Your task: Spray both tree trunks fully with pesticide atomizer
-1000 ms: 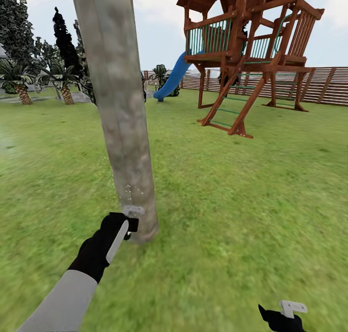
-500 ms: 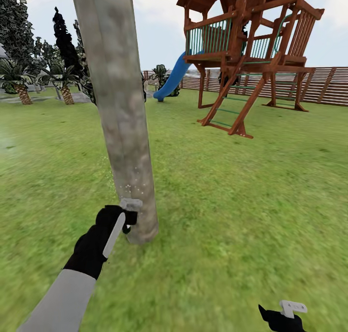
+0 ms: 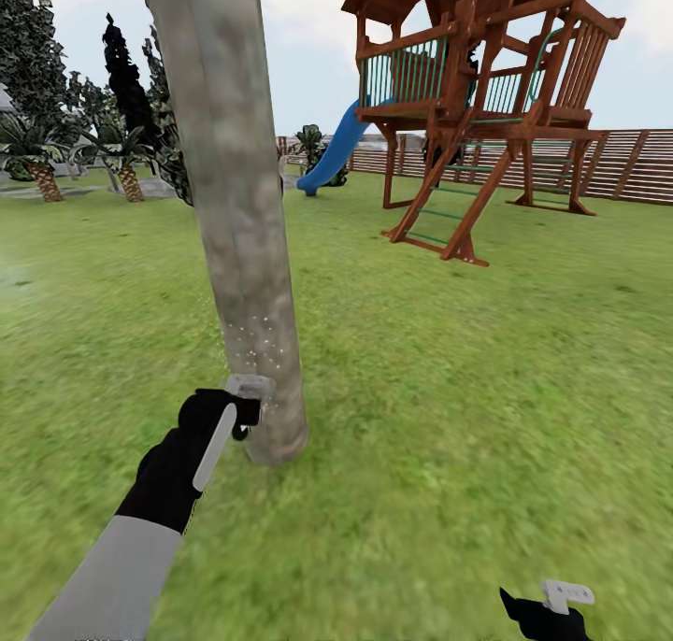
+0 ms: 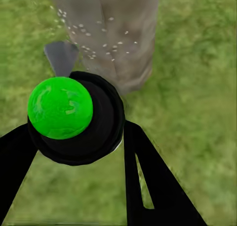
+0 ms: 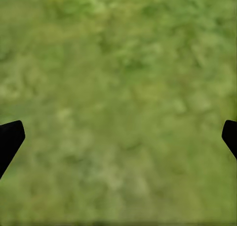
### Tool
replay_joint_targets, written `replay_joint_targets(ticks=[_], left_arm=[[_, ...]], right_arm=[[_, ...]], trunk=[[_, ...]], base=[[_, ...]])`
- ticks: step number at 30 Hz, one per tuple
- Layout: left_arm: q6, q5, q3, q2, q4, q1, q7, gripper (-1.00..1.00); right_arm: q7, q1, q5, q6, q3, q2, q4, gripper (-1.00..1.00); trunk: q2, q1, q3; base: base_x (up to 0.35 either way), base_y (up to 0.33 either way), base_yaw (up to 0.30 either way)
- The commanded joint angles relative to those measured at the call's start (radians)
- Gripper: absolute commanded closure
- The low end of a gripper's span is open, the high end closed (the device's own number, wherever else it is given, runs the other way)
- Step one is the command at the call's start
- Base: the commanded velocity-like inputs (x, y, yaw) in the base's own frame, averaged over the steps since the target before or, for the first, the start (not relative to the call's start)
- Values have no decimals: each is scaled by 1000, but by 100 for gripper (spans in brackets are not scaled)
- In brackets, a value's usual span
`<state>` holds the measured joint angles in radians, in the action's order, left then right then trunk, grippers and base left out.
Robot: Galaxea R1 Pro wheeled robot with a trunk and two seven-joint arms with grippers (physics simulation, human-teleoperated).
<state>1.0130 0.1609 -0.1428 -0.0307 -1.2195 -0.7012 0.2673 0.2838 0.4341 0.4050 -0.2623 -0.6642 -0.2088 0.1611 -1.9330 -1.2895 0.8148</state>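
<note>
Left wrist view: our left pincer [image 4: 79,137] is closed around the pesticide atomizer [image 4: 74,119], beside the tree trunk [image 4: 116,33], where white pesticide [image 4: 101,40] specks land. We think it's light, hard and slippery; grip its middle. Our right pincer [image 5: 118,137] hangs wide open over grass [image 5: 118,63].

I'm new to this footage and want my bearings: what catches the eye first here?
The thick mottled tree trunk rises close ahead, whitish pesticide specks low on its bark. The left tool holds the green-topped pesticide atomizer near its base. A wooden playset stands behind at right.
</note>
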Motion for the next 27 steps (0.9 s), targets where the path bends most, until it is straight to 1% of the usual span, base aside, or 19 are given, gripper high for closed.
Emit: replay_joint_targets(ticks=[1,3,4,5,7,9,10,11,12,14,15,16,17,19,21,24,25,26,27], left_arm=[[0,5,11,13,0,0,0,100],[2,4,24,23,-7,-3,0,100],[4,3,29,28,-29,-11,0,100],[7,5,30,26,-45,-14,0,100],[9,6,27,8,-54,-18,0,100],[11,2,24,-29,-58,-28,0,100],[11,0,21,-40,-70,-30,0,100],[12,1,22,-37,-85,-30,0,100],[13,2,26,-24,-99,-30,0,100],[13,4,31,9,-109,-30,0,100],[14,4,33,33,-112,-30,0,100],[15,5,33,51,-114,-30,0,100],[15,5,34,59,-114,-30,0,100],[15,4,34,67,-115,-30,0,100],[15,3,33,69,-115,-45,0,100],[13,1,34,69,-111,-40,0,100],[10,-2,30,69,-85,-21,2,100],[2,-3,26,66,-41,24,5,100],[-3,-3,25,66,-3,44,5,100]], right_arm=[[0,0,0,0,0,0,0,-100],[0,0,0,0,0,0,0,-100],[0,0,0,0,0,0,0,-100],[0,0,0,0,0,0,0,-100],[0,0,0,0,0,0,0,-100],[0,0,0,0,0,0,0,-100],[0,0,0,0,1,0,0,-100],[0,0,0,0,1,0,0,-100],[0,0,0,0,1,0,0,-100],[0,0,0,0,1,0,0,-100],[0,0,0,0,1,0,0,-100],[0,0,0,0,1,0,0,-100],[0,0,0,0,1,0,0,-100],[0,0,0,0,1,0,0,-100],[0,0,0,0,1,0,0,-100],[0,0,0,0,1,0,0,-100],[0,0,-1,0,0,0,0,-100],[0,0,-1,0,0,0,1,-100],[0,0,-1,0,0,0,0,-100]], trunk=[[0,0,0],[0,0,0],[0,0,0],[0,0,0],[0,0,0],[0,0,0],[0,0,0],[0,0,0],[0,0,0],[0,0,0],[0,0,0],[0,0,0],[0,0,0],[0,0,0],[0,0,0],[0,0,0],[0,0,0],[0,0,0],[0,0,0]], base=[[0,0,0],[0,0,0],[0,0,0],[0,0,0],[0,0,0],[0,0,0],[0,0,0],[0,0,0],[0,0,0],[0,0,0],[0,0,0],[0,0,0],[0,0,0],[0,0,0],[0,0,0],[0,0,0],[0,0,0],[0,0,0],[0,0,0]])
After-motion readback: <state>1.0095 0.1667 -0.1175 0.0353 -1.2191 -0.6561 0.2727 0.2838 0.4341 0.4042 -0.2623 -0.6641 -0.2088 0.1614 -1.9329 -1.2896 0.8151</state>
